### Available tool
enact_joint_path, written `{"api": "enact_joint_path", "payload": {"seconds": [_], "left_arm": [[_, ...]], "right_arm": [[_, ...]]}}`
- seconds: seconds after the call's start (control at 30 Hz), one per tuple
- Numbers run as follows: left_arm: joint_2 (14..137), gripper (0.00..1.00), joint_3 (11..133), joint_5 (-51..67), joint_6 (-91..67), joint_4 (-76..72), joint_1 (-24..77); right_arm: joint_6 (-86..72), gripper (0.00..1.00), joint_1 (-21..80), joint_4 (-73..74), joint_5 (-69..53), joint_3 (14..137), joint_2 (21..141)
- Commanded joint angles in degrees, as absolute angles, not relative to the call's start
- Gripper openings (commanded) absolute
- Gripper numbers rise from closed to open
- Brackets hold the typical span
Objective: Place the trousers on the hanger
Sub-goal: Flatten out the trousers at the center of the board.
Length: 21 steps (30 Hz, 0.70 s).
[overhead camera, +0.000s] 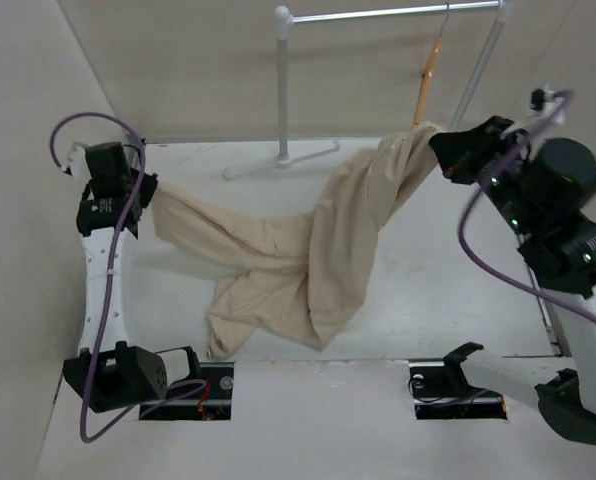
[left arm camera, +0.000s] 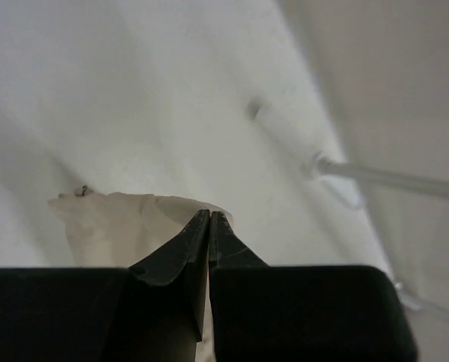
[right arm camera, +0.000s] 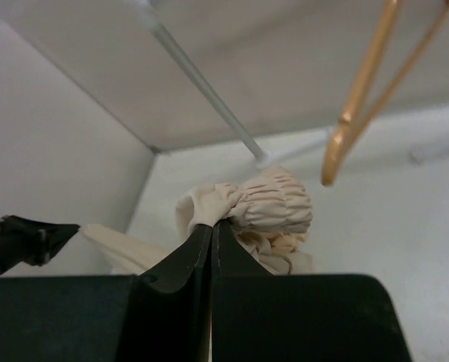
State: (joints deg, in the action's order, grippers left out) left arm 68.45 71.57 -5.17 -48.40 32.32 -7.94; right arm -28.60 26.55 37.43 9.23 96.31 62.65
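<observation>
A: Where's the cloth?

B: The beige soft cotton long-legged trousers [overhead camera: 298,260] are strung across the bench [overhead camera: 458,270] from its left edge to the far-right corner. Both ends are lifted. The middle sags and lies crumpled at the bench centre, with folds reaching toward the near edge.

A: Left tool?

B: The left tool [overhead camera: 150,190] is by the left edge, toward the far-left corner. Its jaws are together, pinched on one end of the trousers. The wrist view shows cloth bunched right behind the tips and a pale strip between the fingers.

A: Right tool?

B: The right tool [overhead camera: 440,140] is near the far-right corner, jaws together and clamped on the other end. The wrist view shows a gathered, elastic-looking bunch sticking out past the tips, probably the waistband.

A: Hanger?

B: The slim orange-tan wooden hanger [overhead camera: 426,85] hangs by its thin metal hook from the top rail of the white tubular clothes rack [overhead camera: 283,90], on the rail's right side along the far edge. From above, its lower end sits just beside the gripped bunch. From the right wrist, the hanger's tip is above and to the right of the bunch, with a gap, not touching.

A: So it's not on the hanger?

B: Correct. No cloth is over any hanger bar. The rack's foot rests on the bench at the far edge, next to the raised cloth. I can't tell whether they touch.
</observation>
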Motion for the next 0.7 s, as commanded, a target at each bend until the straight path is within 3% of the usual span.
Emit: {"api": "enact_joint_path", "payload": {"seconds": [0.0,0.2,0.37,0.47,0.6,0.67], "left_arm": [[70.2,0.0,82.5,-3.3,-51.0,30.9,-11.6],[74.9,0.0,89.8,-1.7,-53.3,30.6,-18.3],[78.0,0.0,89.0,-2.4,-52.7,30.2,-19.0],[77.4,0.0,83.9,-3.4,-52.3,28.7,-19.0],[75.0,0.0,73.0,-3.0,-53.2,25.4,-19.4],[73.8,0.0,69.4,-3.1,-53.5,24.9,-19.3]], "right_arm": [[-26.4,0.01,29.0,31.0,10.0,100.4,54.8],[-36.2,0.02,29.2,32.1,14.7,60.9,28.6],[-44.4,0.03,15.6,49.9,21.9,51.2,26.3],[-44.3,0.21,7.4,51.6,19.0,48.9,28.6],[-42.9,0.57,2.5,48.5,18.0,45.3,29.5],[-42.2,0.63,4.2,46.2,19.2,45.3,31.4]]}}
